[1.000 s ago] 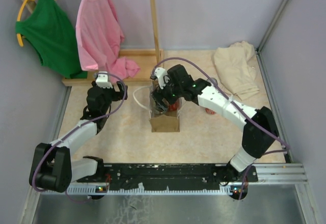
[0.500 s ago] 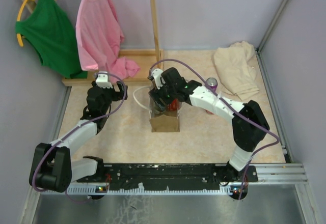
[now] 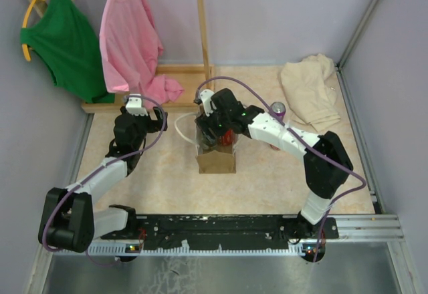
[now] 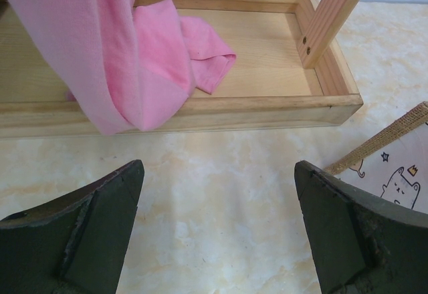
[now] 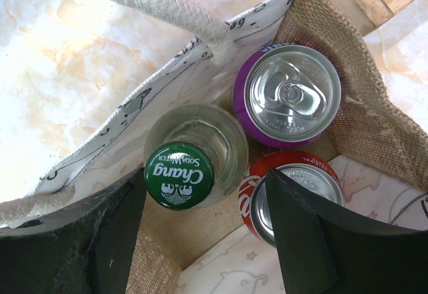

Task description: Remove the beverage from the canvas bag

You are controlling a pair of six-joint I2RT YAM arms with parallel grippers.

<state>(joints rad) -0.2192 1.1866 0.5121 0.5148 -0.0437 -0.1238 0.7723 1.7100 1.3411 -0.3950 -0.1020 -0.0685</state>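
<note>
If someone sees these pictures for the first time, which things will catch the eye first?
The open canvas bag in the centre draws the eye: the right wrist view looks down into it at a green-capped Chang soda water bottle, a purple can and a red cola can, with the right tool straddling the bottle. Next come the pink shirt and green shirt hanging at the far left.

The green cap (image 5: 179,175) on the glass bottle (image 5: 226,139) reads "Chang Soda Water".
</note>
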